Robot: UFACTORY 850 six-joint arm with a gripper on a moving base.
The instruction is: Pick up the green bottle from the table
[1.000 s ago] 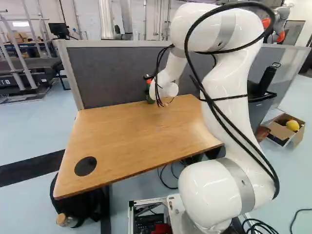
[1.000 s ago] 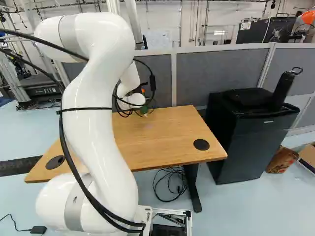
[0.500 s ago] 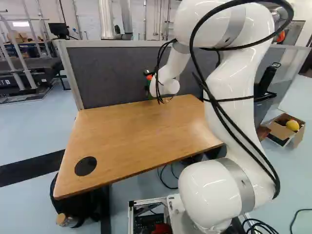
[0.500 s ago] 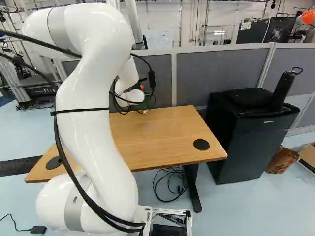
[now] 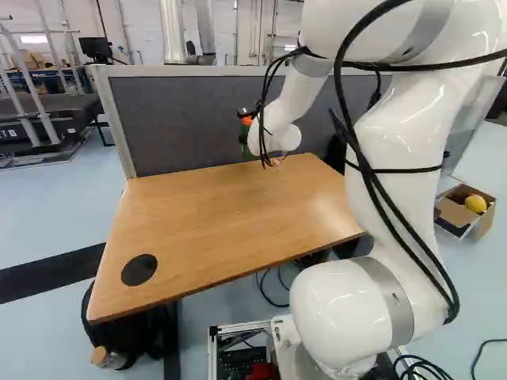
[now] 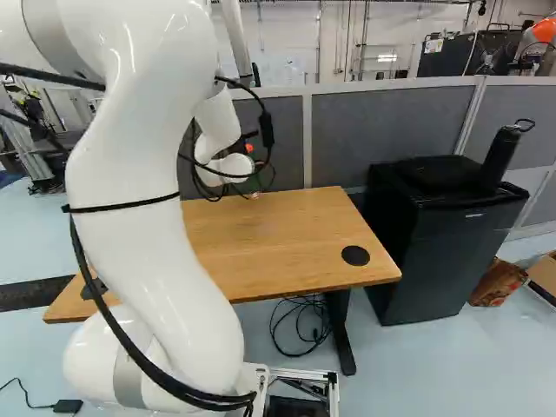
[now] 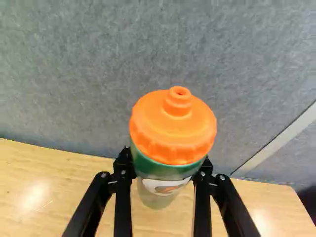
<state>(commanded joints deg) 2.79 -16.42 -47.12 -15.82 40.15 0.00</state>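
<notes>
Clasping the green bottle (image 7: 173, 131), end effector (image 5: 248, 114) seemingly bottle-width apart

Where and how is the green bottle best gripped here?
Probably round the green bottle's body just below its orange cap, coming from the side away from the gray partition, one finger on each flank. It stands upright, its body looks round, and the partition backs it. The hand grips it that way now.

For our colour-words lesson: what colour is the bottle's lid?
The lid is orange, clearest in the wrist view.
</notes>
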